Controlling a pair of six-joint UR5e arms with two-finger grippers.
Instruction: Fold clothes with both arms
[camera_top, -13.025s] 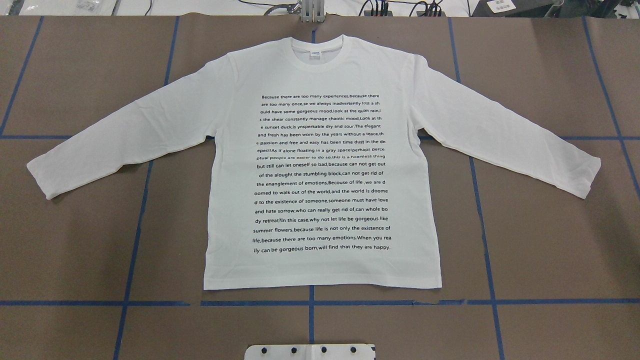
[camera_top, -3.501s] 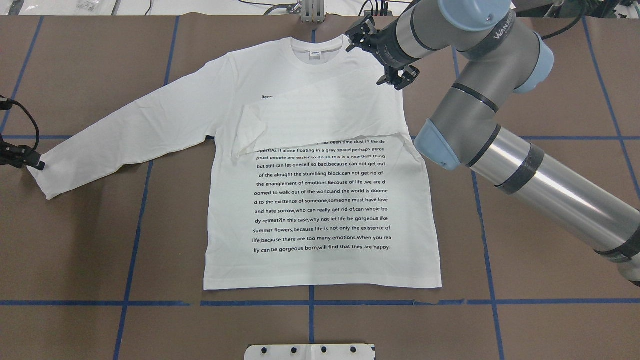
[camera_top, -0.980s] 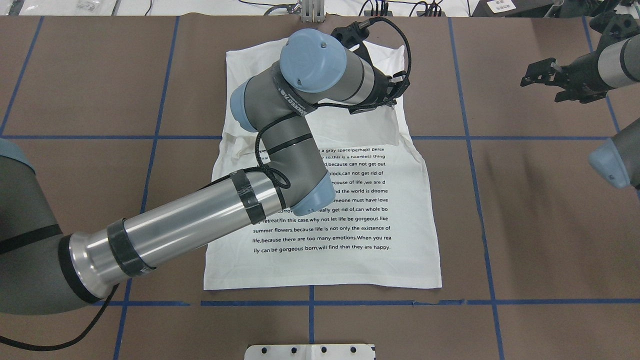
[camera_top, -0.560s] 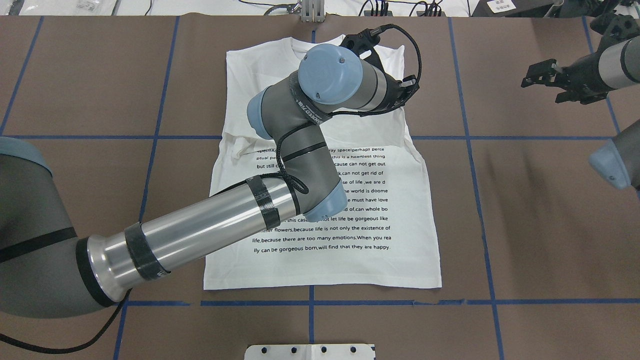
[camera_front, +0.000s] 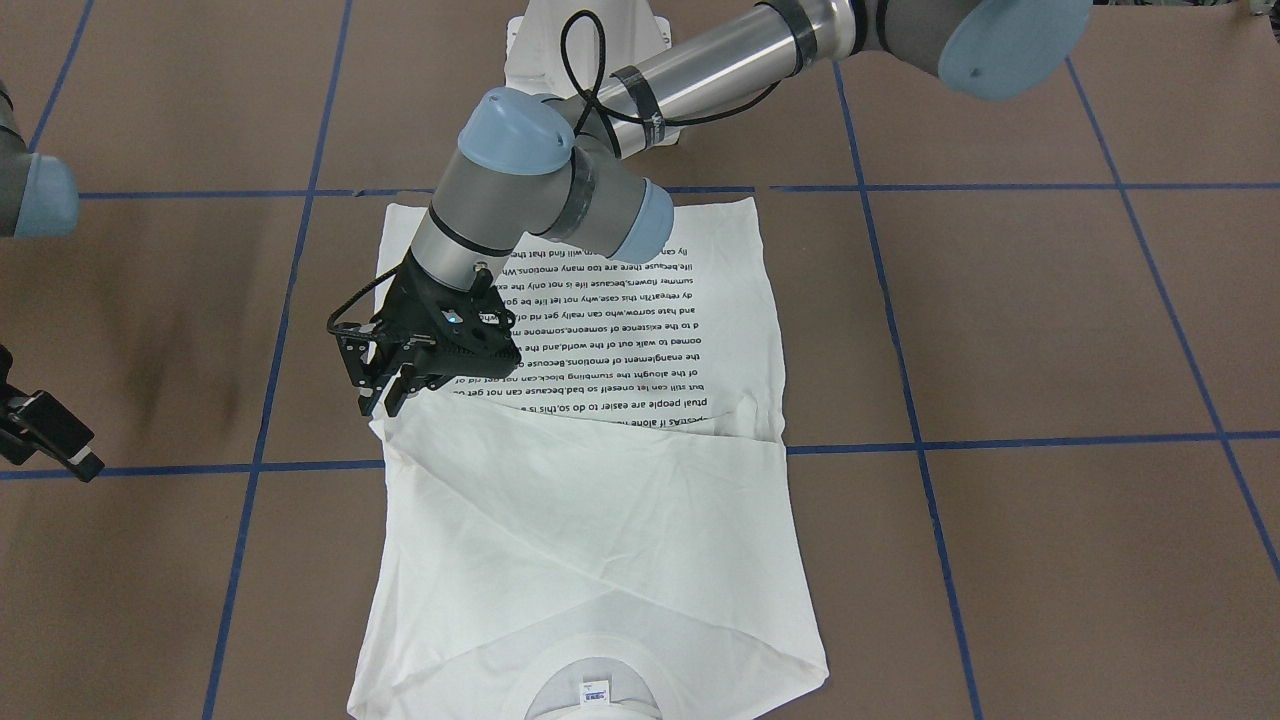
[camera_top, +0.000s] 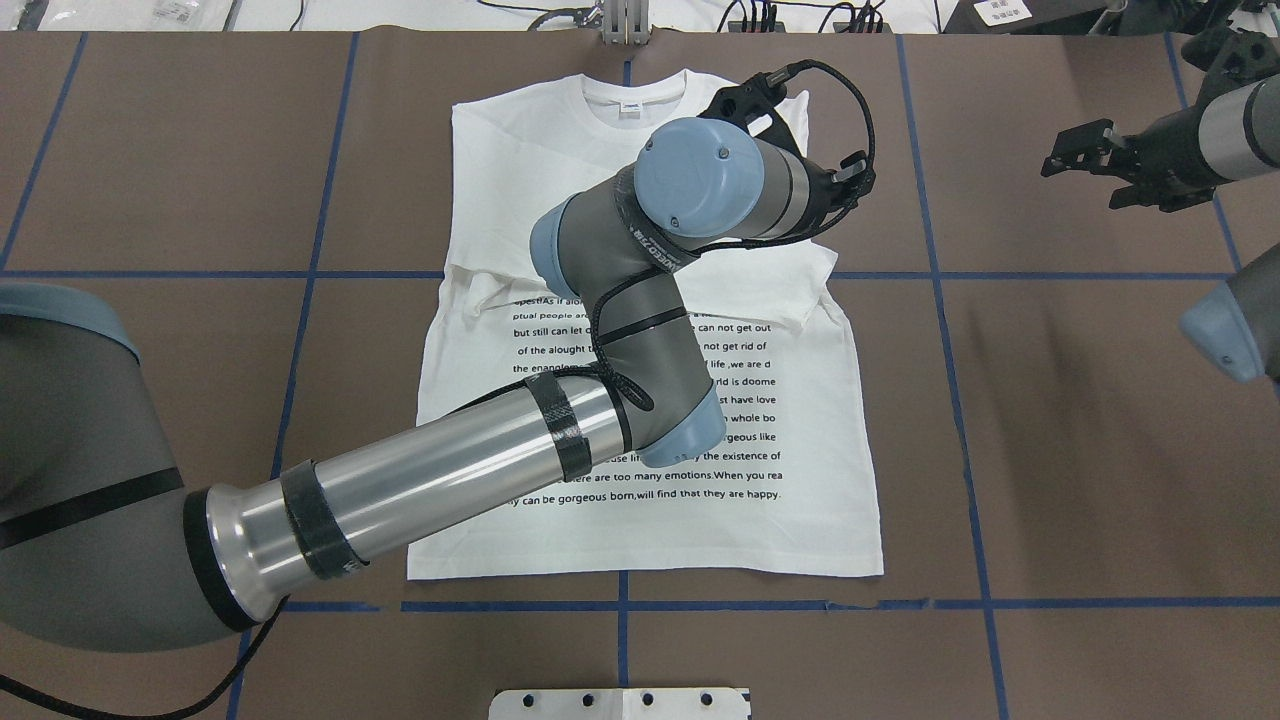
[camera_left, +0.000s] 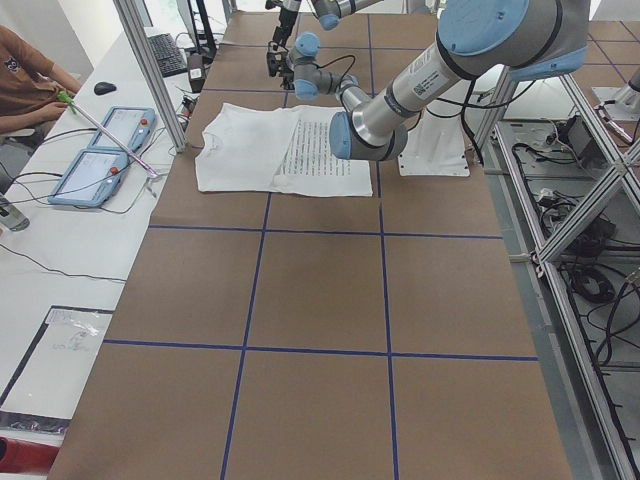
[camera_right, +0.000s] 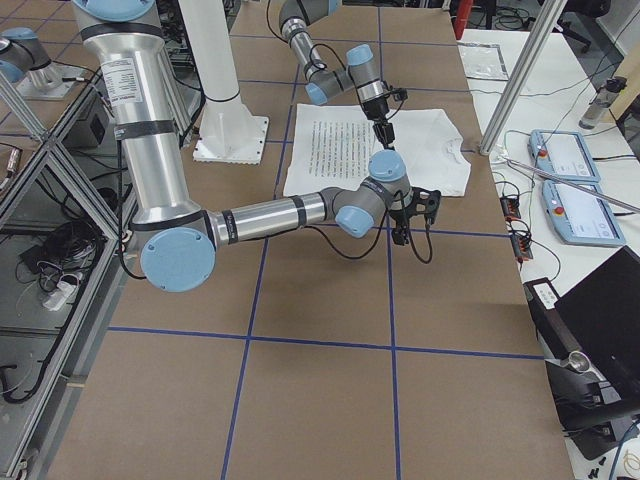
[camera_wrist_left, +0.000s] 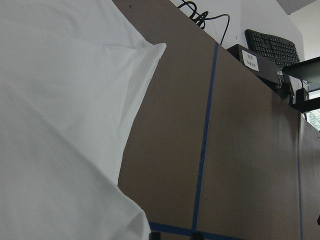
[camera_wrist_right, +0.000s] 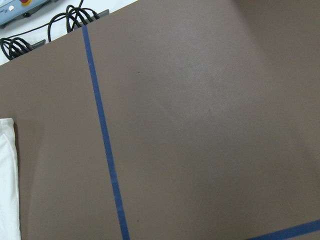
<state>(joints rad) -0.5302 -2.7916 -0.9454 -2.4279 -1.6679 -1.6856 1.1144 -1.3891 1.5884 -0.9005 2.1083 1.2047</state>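
Note:
The white T-shirt (camera_top: 640, 530) lies flat, printed text up, with both sleeves folded across the chest (camera_front: 600, 560). My left arm (camera_top: 420, 480) reaches across it. My left gripper (camera_front: 381, 405) points down at the shirt's right side edge and is letting go of the left sleeve's cuff (camera_top: 812, 292), which pokes past that edge. In the overhead view the wrist hides the fingers. The left wrist view is partly filled with white cloth (camera_wrist_left: 50, 100). My right gripper (camera_top: 1072, 148) is open and empty, off to the right over bare table.
The brown table cover (camera_top: 1050, 450) carries blue tape lines (camera_top: 970, 500). The white pedestal plate (camera_top: 620, 703) sits at the near edge. A metal post (camera_top: 625, 20) stands behind the collar. Operator tablets (camera_left: 100, 150) lie beyond the far edge.
Both sleeves, spread out at first, now lie across the chest. Over the last second my left arm moved right with the sleeve; its cuff now passes the shirt's edge. Right arm moving.

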